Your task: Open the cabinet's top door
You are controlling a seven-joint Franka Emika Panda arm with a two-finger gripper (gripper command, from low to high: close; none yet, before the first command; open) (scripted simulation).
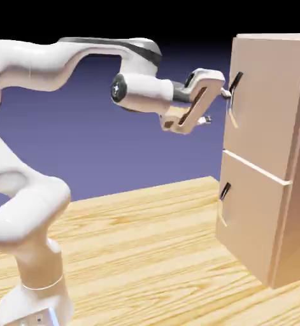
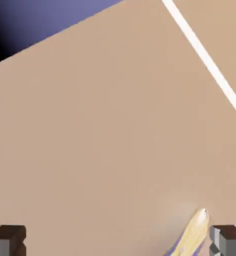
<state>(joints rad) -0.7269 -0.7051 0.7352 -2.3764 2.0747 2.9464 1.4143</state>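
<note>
Gripper spread wide, nothing pinched, approx. at top door's bar handle, upper cabinet, ext. view's right. Step: pre-grasp, prob. Next: centre handle btwn. fingertips, then close.

Some parts do not show
The cabinet is cut off at the exterior view's right edge, and the hand view's bottom edge cuts off the handle
</note>
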